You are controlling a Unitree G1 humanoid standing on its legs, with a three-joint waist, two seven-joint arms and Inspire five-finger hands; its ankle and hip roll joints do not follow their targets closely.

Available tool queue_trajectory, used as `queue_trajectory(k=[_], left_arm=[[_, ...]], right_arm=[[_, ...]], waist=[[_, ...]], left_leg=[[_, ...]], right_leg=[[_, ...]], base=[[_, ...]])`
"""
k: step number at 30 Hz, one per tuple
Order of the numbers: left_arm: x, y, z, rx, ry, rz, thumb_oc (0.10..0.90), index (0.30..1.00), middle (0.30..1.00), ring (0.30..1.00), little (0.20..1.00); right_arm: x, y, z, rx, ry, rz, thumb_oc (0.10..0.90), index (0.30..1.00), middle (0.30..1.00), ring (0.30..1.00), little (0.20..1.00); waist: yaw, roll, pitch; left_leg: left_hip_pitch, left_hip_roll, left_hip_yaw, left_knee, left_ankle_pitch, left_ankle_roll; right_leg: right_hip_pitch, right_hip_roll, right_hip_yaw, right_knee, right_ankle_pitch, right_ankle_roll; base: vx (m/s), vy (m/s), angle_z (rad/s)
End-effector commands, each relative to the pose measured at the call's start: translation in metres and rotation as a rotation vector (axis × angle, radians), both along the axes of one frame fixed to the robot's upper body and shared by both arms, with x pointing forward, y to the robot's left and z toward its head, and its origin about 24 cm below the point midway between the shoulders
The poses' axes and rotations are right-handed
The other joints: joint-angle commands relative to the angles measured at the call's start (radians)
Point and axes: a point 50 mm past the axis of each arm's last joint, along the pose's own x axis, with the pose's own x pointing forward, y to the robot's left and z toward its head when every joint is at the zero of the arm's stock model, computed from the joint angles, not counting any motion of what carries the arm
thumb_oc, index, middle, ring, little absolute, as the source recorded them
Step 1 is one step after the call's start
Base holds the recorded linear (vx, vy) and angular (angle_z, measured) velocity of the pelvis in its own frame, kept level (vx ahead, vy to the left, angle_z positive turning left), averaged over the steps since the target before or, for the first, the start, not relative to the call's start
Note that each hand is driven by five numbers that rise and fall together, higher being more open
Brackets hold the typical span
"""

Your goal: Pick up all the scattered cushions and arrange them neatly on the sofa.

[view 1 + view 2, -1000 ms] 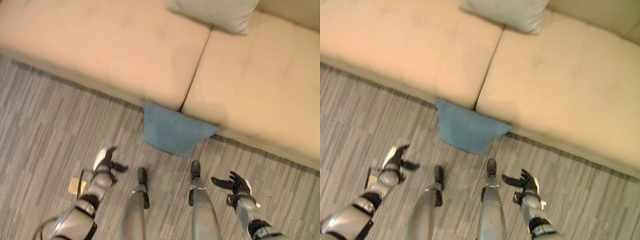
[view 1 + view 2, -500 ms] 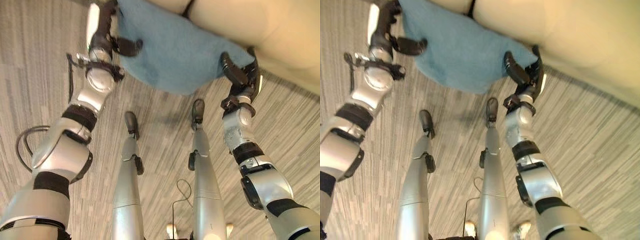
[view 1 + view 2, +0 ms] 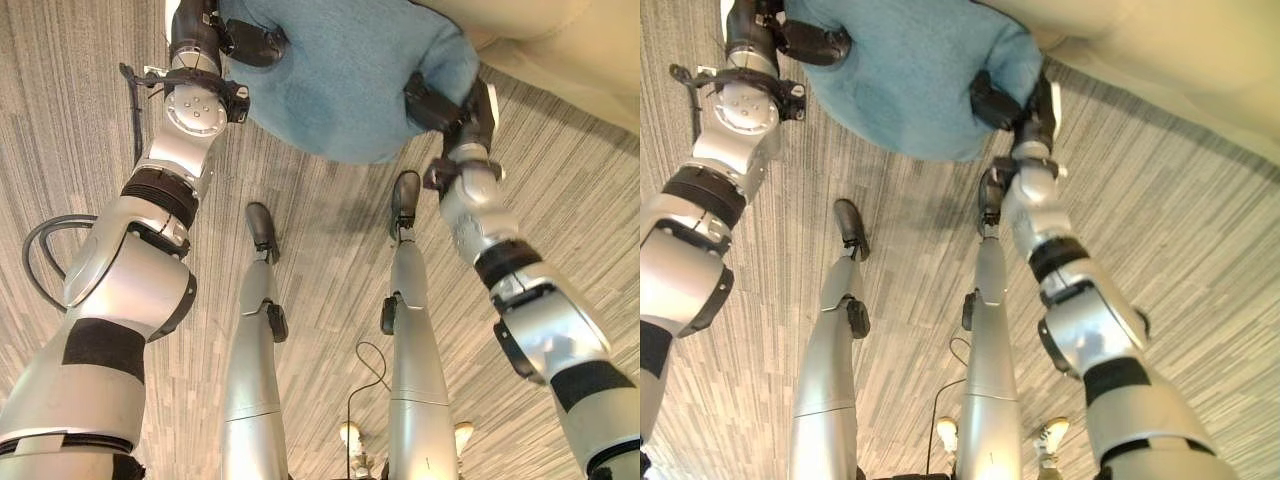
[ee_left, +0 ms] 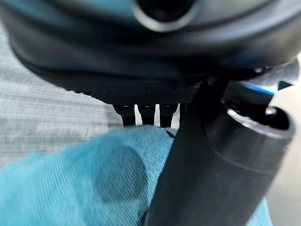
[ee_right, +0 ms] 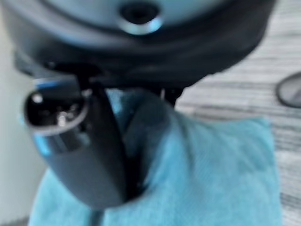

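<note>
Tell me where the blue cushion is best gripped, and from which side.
At its two opposite side edges, one hand from each side. The blue cushion is wide and soft, so pinching both edges should stop it sagging. The left hand and the right hand are already open around it there, beside the sofa.

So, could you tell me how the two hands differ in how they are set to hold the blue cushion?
The left hand is open around the cushion at its left edge, while the right hand is open around the opposite, right edge next to the sofa. The left thumb lies across the cushion's face; the right thumb presses a dent into the fabric. Both are still open, with the cushion between thumb and fingers.
</note>
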Motion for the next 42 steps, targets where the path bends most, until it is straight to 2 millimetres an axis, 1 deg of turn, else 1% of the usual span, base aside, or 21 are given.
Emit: queue_trajectory(k=[1, 8, 13, 15, 16, 17, 18, 20, 21, 23, 24, 25, 26, 28, 30, 31, 35, 37, 38, 40, 42], left_arm=[[-0.01, -0.08, 0.018, 0.039, -0.061, -0.332, 0.4, 0.3, 0.3, 0.3, 0.3], [-0.015, -0.106, 0.004, -0.044, -0.043, -0.466, 0.4, 0.3, 0.3, 0.3, 0.3], [-0.023, -0.111, -0.012, -0.161, -0.069, -0.55, 0.4, 0.3, 0.3, 0.3, 0.3], [-0.032, -0.116, -0.026, -0.216, -0.085, -0.614, 0.4, 0.3, 0.3, 0.3, 0.3], [-0.04, -0.117, -0.045, -0.285, -0.093, -0.655, 0.4, 0.3, 0.3, 0.3, 0.3], [-0.04, -0.118, -0.046, -0.286, -0.09, -0.654, 0.4, 0.3, 0.3, 0.3, 0.3], [-0.049, -0.122, -0.072, -0.359, -0.063, -0.691, 0.4, 0.3, 0.3, 0.3, 0.3], [-0.056, -0.121, -0.084, -0.373, -0.066, -0.699, 0.4, 0.3, 0.3, 0.3, 0.3], [-0.069, -0.126, -0.108, -0.392, -0.032, -0.746, 0.4, 0.3, 0.3, 0.3, 0.3], [-0.074, -0.126, -0.116, -0.38, -0.026, -0.759, 0.4, 0.3, 0.3, 0.3, 0.3], [-0.084, -0.126, -0.134, -0.356, 0.008, -0.782, 0.4, 0.3, 0.3, 0.3, 0.3], [-0.084, -0.126, -0.134, -0.356, 0.008, -0.782, 0.4, 0.3, 0.3, 0.3, 0.3], [-0.094, -0.129, -0.15, -0.357, 0.042, -0.814, 0.4, 0.3, 0.3, 0.3, 0.3], [-0.098, -0.131, -0.161, -0.351, 0.078, -0.82, 0.4, 0.3, 0.3, 0.3, 0.3], [-0.106, -0.141, -0.173, -0.298, 0.101, -0.836, 0.4, 0.3, 0.3, 0.3, 0.3], [-0.111, -0.144, -0.187, -0.295, 0.153, -0.838, 0.4, 0.3, 0.3, 0.3, 0.3], [-0.124, -0.14, -0.209, -0.251, 0.218, -0.869, 0.4, 0.3, 0.3, 0.3, 0.3], [-0.124, -0.14, -0.209, -0.251, 0.218, -0.869, 0.4, 0.3, 0.3, 0.3, 0.3], [-0.131, -0.131, -0.222, -0.255, 0.255, -0.824, 0.4, 0.3, 0.3, 0.3, 0.3], [-0.132, -0.131, -0.227, -0.266, 0.277, -0.809, 0.4, 0.3, 0.3, 0.3, 0.3], [-0.132, -0.131, -0.227, -0.266, 0.278, -0.809, 0.4, 0.3, 0.3, 0.3, 0.3]], right_arm=[[-0.006, 0.069, -0.002, -0.22, -0.029, 0.251, 0.4, 0.3, 0.3, 0.3, 0.3], [-0.009, 0.088, -0.013, -0.185, -0.011, 0.305, 0.4, 0.3, 0.3, 0.3, 0.3], [-0.013, 0.079, -0.019, -0.119, -0.056, 0.249, 0.4, 0.3, 0.3, 0.3, 0.3], [-0.018, 0.073, -0.026, -0.079, -0.078, 0.233, 0.4, 0.3, 0.3, 0.3, 0.3], [-0.023, 0.064, -0.035, -0.038, -0.101, 0.204, 0.4, 0.3, 0.3, 0.3, 0.3], [-0.023, 0.064, -0.037, -0.038, -0.097, 0.204, 0.4, 0.3, 0.3, 0.3, 0.3], [-0.031, 0.057, -0.051, 0.015, -0.106, 0.186, 0.4, 0.3, 0.3, 0.3, 0.3], [-0.037, 0.053, -0.056, 0.02, -0.124, 0.177, 0.4, 0.3, 0.3, 0.3, 0.3], [-0.051, 0.049, -0.073, 0.024, -0.133, 0.18, 0.4, 0.3, 0.3, 0.3, 0.3], [-0.057, 0.045, -0.082, 0.031, -0.129, 0.175, 0.4, 0.3, 0.3, 0.3, 0.3], [-0.071, 0.041, -0.092, -0.001, -0.14, 0.176, 0.4, 0.3, 0.3, 0.3, 0.3], [-0.071, 0.041, -0.092, 0.0, -0.14, 0.176, 0.4, 0.3, 0.3, 0.3, 0.3], [-0.085, 0.033, -0.107, 0.014, -0.122, 0.169, 0.4, 0.3, 0.3, 0.3, 0.3], [-0.09, 0.03, -0.119, 0.013, -0.086, 0.175, 0.4, 0.3, 0.3, 0.3, 0.3], [-0.103, 0.016, -0.13, 0.027, -0.071, 0.139, 0.4, 0.3, 0.3, 0.3, 0.3], [-0.112, 0.012, -0.142, 0.009, -0.028, 0.131, 0.4, 0.3, 0.3, 0.3, 0.3], [-0.134, -0.001, -0.169, -0.046, 0.05, 0.121, 0.4, 0.3, 0.3, 0.3, 0.3], [-0.134, -0.001, -0.169, -0.046, 0.05, 0.121, 0.4, 0.3, 0.3, 0.3, 0.3], [-0.149, -0.008, -0.193, -0.081, 0.145, 0.103, 0.4, 0.3, 0.3, 0.3, 0.3], [-0.152, -0.008, -0.197, -0.11, 0.162, 0.099, 0.4, 0.3, 0.3, 0.3, 0.3], [-0.152, -0.008, -0.197, -0.11, 0.162, 0.098, 0.4, 0.3, 0.3, 0.3, 0.3]], waist=[[-0.03, 0.054, -0.039], [-0.026, 0.061, -0.054], [-0.019, 0.067, -0.057], [-0.019, 0.068, -0.058], [-0.015, 0.07, -0.065], [-0.011, 0.072, -0.071], [-0.013, 0.065, -0.072], [-0.013, 0.06, -0.075], [-0.02, 0.049, -0.069], [-0.023, 0.041, -0.067], [-0.036, 0.023, -0.054], [-0.036, 0.023, -0.055], [-0.051, -0.002, -0.043], [-0.053, -0.012, -0.044], [-0.085, -0.033, -0.058], [-0.109, -0.041, -0.081], [-0.091, -0.035, -0.141], [-0.091, -0.035, -0.141], [-0.039, -0.017, -0.264], [-0.01, -0.018, -0.306], [-0.008, -0.019, -0.304]], left_leg=[[0.04, 0.021, -0.102, -0.128, -0.022, -0.051], [0.068, 0.025, -0.1, -0.152, -0.01, -0.057], [0.103, 0.023, -0.112, -0.184, -0.001, -0.061], [0.105, 0.016, -0.114, -0.192, 0.032, -0.06], [0.128, 0.011, -0.116, -0.195, 0.031, -0.061], [0.145, 0.016, -0.119, -0.199, 0.004, -0.064], [0.162, 0.004, -0.121, -0.187, 0.02, -0.059], [0.192, 0.002, -0.119, -0.18, 0.006, -0.056], [0.246, -0.004, -0.124, -0.134, -0.026, -0.05], [0.291, -0.003, -0.121, -0.103, -0.057, -0.043], [0.355, -0.008, -0.117, 0.0, -0.116, -0.031], [0.355, -0.008, -0.117, 0.0, -0.115, -0.031], [0.446, -0.014, -0.102, 0.108, -0.187, -0.023], [0.498, -0.019, -0.092, 0.115, -0.21, -0.017], [0.607, -0.047, -0.046, 0.08, -0.244, -0.006], [0.667, -0.051, 0.003, 0.053, -0.232, 0.011], [0.777, -0.018, 0.066, -0.06, -0.173, 0.029], [0.777, -0.018, 0.066, -0.06, -0.173, 0.029], [0.89, 0.046, 0.167, -0.179, -0.109, 0.037], [0.909, 0.068, 0.204, -0.219, -0.079, 0.031], [0.914, 0.068, 0.206, -0.221, -0.078, 0.031]], right_leg=[[-0.041, 0.0, 0.008, 0.13, -0.184, 0.057], [-0.022, 0.008, 0.002, 0.126, -0.187, 0.052], [0.015, 0.01, -0.006, 0.111, -0.19, 0.052], [0.022, 0.006, -0.01, 0.102, -0.164, 0.048], [0.046, 0.01, -0.014, 0.101, -0.167, 0.047], [0.06, 0.013, -0.015, 0.103, -0.195, 0.05], [0.082, 0.013, -0.022, 0.104, -0.174, 0.043], [0.114, 0.014, -0.024, 0.109, -0.18, 0.041], [0.18, 0.005, -0.032, 0.132, -0.196, 0.035], [0.231, 0.001, -0.03, 0.141, -0.208, 0.034], [0.314, -0.011, -0.03, 0.189, -0.236, 0.026], [0.314, -0.011, -0.03, 0.188, -0.236, 0.026], [0.435, -0.031, -0.035, 0.203, -0.25, 0.029], [0.483, -0.035, -0.029, 0.194, -0.24, 0.035], [0.592, -0.071, -0.013, 0.07, -0.147, 0.077], [0.625, -0.102, -0.013, -0.017, -0.033, 0.096], [0.732, -0.023, -0.06, 0.091, -0.189, 0.063], [0.732, -0.023, -0.06, 0.091, -0.189, 0.063], [0.941, 0.055, -0.125, 0.245, -0.352, 0.033], [1.046, 0.06, -0.14, 0.185, -0.387, 0.023], [1.05, 0.06, -0.139, 0.183, -0.387, 0.023]], base=[[0.04, 0.016, -0.05], [0.01, 0.0, -0.01], [0.0, 0.0, 0.0], [-0.07, 0.006, 0.01], [0.0, 0.0, 0.0], [-0.04, 0.025, 0.0], [-0.02, 0.035, 0.02], [-0.06, 0.03, 0.02], [-0.06, 0.032, 0.04], [-0.09, 0.062, 0.07], [-0.08, 0.066, 0.05], [-0.14, 0.19, -0.04], [-0.05, 0.185, -0.07], [-0.01, 0.179, -0.08], [-0.04, 0.305, -0.2], [-0.19, 0.351, -0.27], [-0.12, 0.149, -1.04], [-0.16, 0.059, -0.51], [-0.3, 0.027, -0.82], [-0.26, -0.087, -1.99], [-0.04, -0.04, -1.33]])
